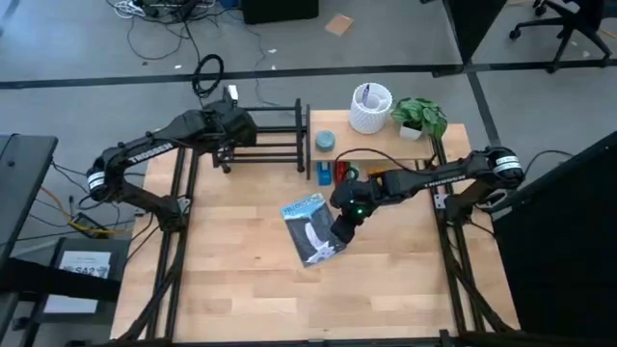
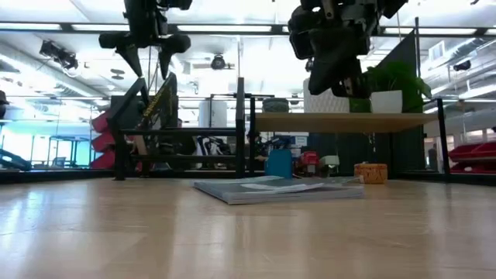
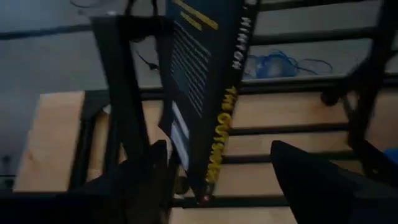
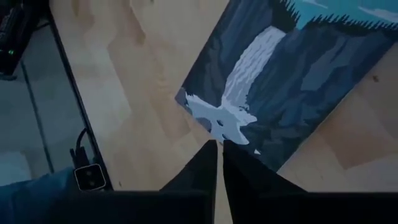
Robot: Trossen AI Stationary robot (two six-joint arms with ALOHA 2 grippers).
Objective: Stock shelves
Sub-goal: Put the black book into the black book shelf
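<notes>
Above the book [image 1: 313,228] at six o'clock, our right gripper [image 4: 219,149] is pressed together; our left gripper [image 3: 217,168] at ten o'clock is spread over the rack [image 1: 275,140].

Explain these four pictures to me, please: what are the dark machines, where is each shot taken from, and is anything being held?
They are two robot arms working at a wooden table. One picture looks straight down, one looks level across the tabletop, and two come from cameras on the arms' wrists.

The left gripper is at the black metal-bar rack, its jaws spread either side of a dark book that stands leaning on the rack bars. The right gripper hangs above a flat book with a waterfall cover, jaws closed and holding nothing.

On the wooden shelf stand a white holder and a potted plant. Small items sit beneath it.
</notes>
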